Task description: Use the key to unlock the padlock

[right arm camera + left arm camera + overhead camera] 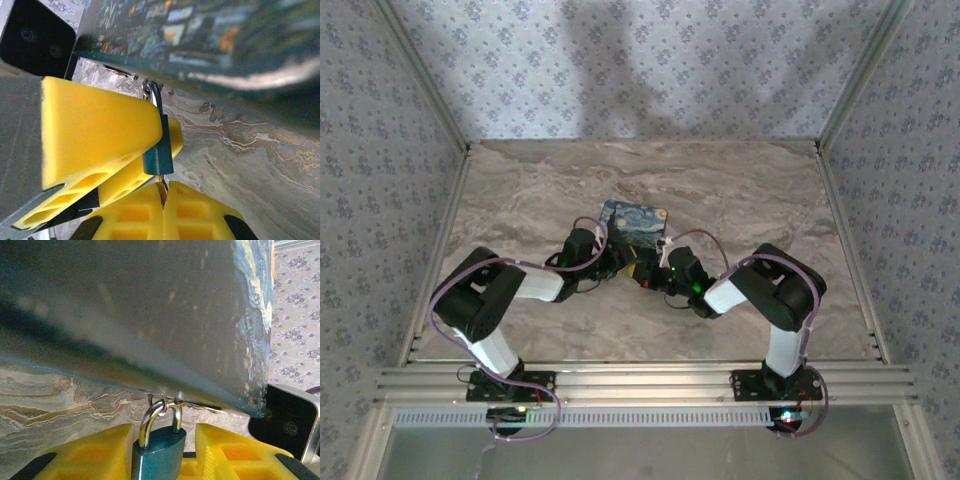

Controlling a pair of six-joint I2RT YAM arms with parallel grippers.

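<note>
Two grippers are met at the padlock (159, 152), which is hooked by its silvery shackle (159, 415) to the hasp (197, 407) of the starry-night box (635, 222). Its long axis is pointed from box toward the right gripper (162, 197), keyhole end nearest. The small teal body is between the part-open fingers of the left gripper (164, 429); the key (161, 186) is pinched in the closed right gripper.
</note>
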